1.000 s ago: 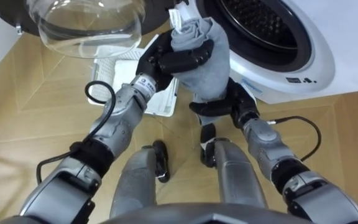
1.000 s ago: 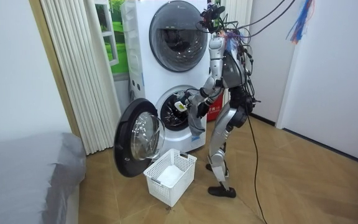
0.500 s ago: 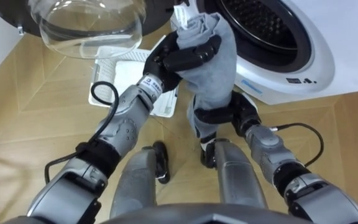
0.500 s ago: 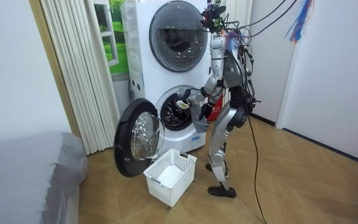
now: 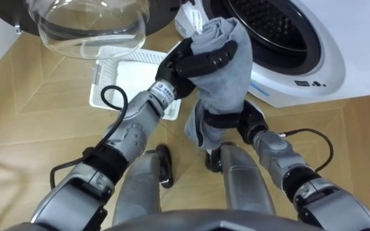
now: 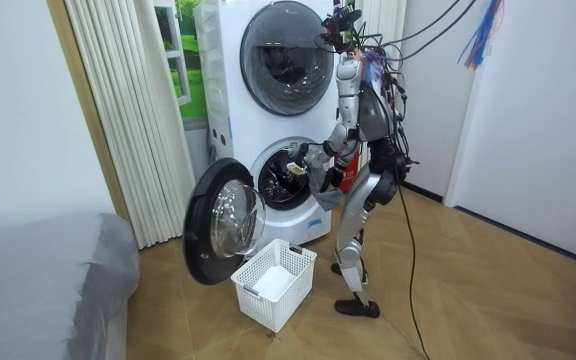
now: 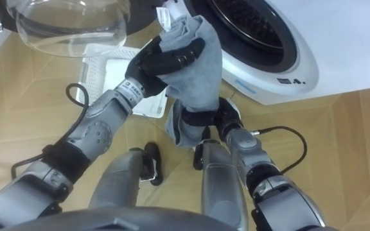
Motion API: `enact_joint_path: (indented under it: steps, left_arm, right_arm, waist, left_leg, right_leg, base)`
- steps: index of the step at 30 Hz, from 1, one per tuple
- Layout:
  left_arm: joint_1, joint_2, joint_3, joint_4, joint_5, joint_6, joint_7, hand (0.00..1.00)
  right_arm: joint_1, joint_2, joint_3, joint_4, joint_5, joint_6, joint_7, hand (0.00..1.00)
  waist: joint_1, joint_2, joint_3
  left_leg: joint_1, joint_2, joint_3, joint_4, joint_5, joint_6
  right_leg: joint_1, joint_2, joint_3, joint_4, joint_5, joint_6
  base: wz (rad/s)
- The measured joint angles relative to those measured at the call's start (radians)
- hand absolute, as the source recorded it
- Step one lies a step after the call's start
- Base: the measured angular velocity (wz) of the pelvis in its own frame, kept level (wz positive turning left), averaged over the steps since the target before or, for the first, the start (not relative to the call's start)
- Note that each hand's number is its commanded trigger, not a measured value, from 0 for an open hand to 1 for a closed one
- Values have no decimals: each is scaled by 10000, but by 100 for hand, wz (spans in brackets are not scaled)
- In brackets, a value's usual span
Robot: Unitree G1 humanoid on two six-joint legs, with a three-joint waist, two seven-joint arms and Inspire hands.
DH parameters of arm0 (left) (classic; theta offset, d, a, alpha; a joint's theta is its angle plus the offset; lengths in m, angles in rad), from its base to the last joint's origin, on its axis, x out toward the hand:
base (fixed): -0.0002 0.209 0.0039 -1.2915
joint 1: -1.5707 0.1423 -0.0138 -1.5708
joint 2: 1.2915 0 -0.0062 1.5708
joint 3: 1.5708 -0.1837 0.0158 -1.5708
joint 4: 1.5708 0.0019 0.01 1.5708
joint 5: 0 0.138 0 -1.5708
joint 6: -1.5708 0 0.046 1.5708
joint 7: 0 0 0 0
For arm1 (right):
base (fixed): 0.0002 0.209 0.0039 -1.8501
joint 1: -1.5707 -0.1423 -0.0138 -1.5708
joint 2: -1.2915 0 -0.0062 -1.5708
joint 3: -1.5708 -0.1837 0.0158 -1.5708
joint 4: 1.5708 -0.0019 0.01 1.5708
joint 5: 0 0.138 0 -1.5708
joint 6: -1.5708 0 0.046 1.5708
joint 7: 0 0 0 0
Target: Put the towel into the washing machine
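Note:
A grey towel (image 5: 227, 70) hangs in front of my body, just before the open front of the lower washing machine (image 5: 313, 58). My left hand (image 5: 194, 61) is shut on the towel's bunched top. My right hand (image 5: 227, 119) sits lower, its fingers curled across the towel's hanging part. The dark drum opening (image 5: 268, 25) lies just beyond and to the right of the towel. In the room view I stand upright facing the lower machine, with the towel (image 6: 320, 180) held at the drum's mouth (image 6: 286, 178).
The machine's round glass door (image 5: 88, 22) stands swung open on my left. A white laundry basket (image 5: 124, 77) sits on the wooden floor under it. A second machine (image 6: 286, 60) is stacked above. A grey bed (image 6: 38, 280) and a curtain (image 6: 118, 120) are at the room view's left.
My left hand has carried the towel's top to the right, closer to the drum opening. My right hand's fingers have curled round the towel's lower part.

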Motion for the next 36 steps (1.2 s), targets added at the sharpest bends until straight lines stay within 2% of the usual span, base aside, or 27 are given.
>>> enact_joint_path:
  steps: [5,10,12,16,18,22,24,27,30,32,36]
  left_arm:
    - [60,30,-11,9,-35,160,-123,0]
    - [188,34,58,115,-276,147,-162,0]
    - [290,39,145,116,-261,122,-52,0]
    - [792,121,550,181,905,111,767,0]
    - [1106,256,865,429,1038,141,1330,0]
    - [1591,491,1401,778,1101,154,2083,0]
    - [1726,591,1689,941,1105,155,2607,0]
    - [1800,593,1765,959,1119,167,3041,0]
    - [1840,589,1789,961,1136,195,3278,0]
    - [1848,578,1888,960,1347,212,3365,0]
    - [1924,593,1958,966,1591,244,3365,0]
  right_arm:
    - [6,-25,-10,15,153,391,-15,100]
    - [12,-19,-50,205,564,418,-125,100]
    - [41,-47,-206,229,674,540,-218,100]
    - [120,-277,-339,337,1020,808,-274,100]
    - [141,-367,-510,339,1440,978,-328,100]
    - [-68,-488,-936,718,2302,1172,-300,100]
    - [-225,-537,-1006,991,2900,1216,-219,100]
    - [-195,-730,-1064,999,3396,1287,-203,100]
    - [-317,-832,-1105,1382,3826,1313,-1,100]
    - [-397,-927,-1493,1604,4091,1499,223,100]
    - [-442,-1224,-1743,1772,4596,1555,586,100]
  waist:
    - [76,2,0]
    - [120,19,10]
    - [241,38,24]
    - [753,61,31]
    - [1066,72,37]
    - [1406,83,31]
    - [1479,90,27]
    - [1615,95,24]
    - [1720,94,24]
    - [1717,98,25]
    - [1748,101,27]
  left_leg:
    - [23,-8,20,-70,3,-4]
    - [49,-13,38,-165,8,-11]
    - [48,-17,63,-214,12,-16]
    - [92,-20,94,-327,21,-31]
    - [97,-51,88,-411,43,-59]
    - [50,-57,34,-437,50,-71]
    - [-80,-165,-189,-404,76,-96]
    - [-216,-189,-367,-386,108,-68]
    - [-227,-239,-378,-385,123,-41]
    - [-295,-381,-510,-306,133,-19]
    - [-405,-582,-659,-255,183,52]
  right_leg:
    - [0,-4,2,-36,0,0]
    - [8,9,21,-101,1,2]
    - [7,2,13,-128,1,2]
    - [3,-27,-67,-167,-14,-16]
    - [-20,-85,-165,-148,-50,-45]
    - [-27,-229,-575,-158,-98,-109]
    - [-24,-279,-746,-196,-105,-120]
    - [-25,-356,-909,-243,-108,-112]
    - [-36,-449,-948,-159,-140,-61]
    - [-100,-611,-1036,81,-273,-26]
    - [-254,-868,-1118,391,-400,18]
  base:
    - [0]
    - [-1]
    - [0]
    - [0]
    - [4]
    - [7]
    - [21]
    - [18]
    - [11]
    - [25]
    - [17]
